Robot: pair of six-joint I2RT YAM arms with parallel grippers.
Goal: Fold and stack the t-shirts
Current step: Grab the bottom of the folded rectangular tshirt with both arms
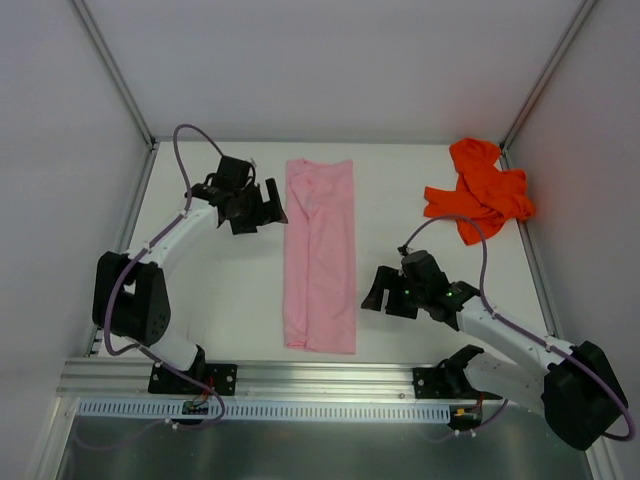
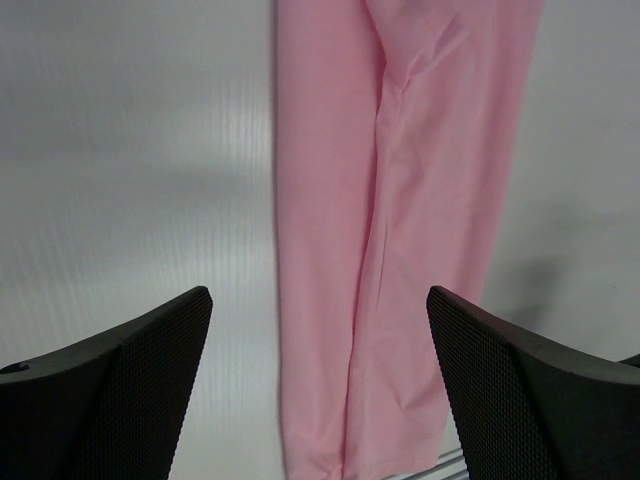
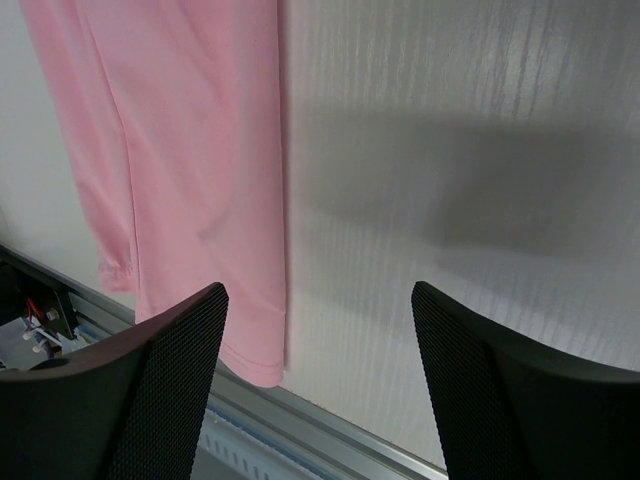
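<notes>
- Left gripper (image 1: 262, 210): jaws wide apart with nothing between them. It hovers off the far-left edge of the pink strip, which shows below it in its wrist view.
- Right gripper (image 1: 386, 298): jaws also wide apart and empty. It is low over bare worktop (image 1: 220, 290), just right of the strip's near end.
- Pink t-shirt (image 1: 320, 255): folded lengthwise into a long narrow strip lying flat mid-worktop, far to near. Its near hem is close to the aluminium rail (image 1: 330, 378). Cross-folds are judged not yet made.
- Orange-red t-shirt (image 1: 478, 190): an unfolded crumpled heap in the far-right corner, well apart from the pink one and close to the frame post (image 1: 520, 120).
- Risk, layers: jaws closing on the top ply alone would peel the lengthwise fold open when lifted.
- Risk, uneven pick: the grippers stand at opposite ends and sides, so lifts at mismatched heights or times would skew or crease the strip.
- Risk, near hem: dragging towards the rail could push cloth over the worktop edge or catch it there.
- Risk, orange heap: its corner position limits approach, and pinching a stray sleeve would drag the bundle without spreading it.
</notes>
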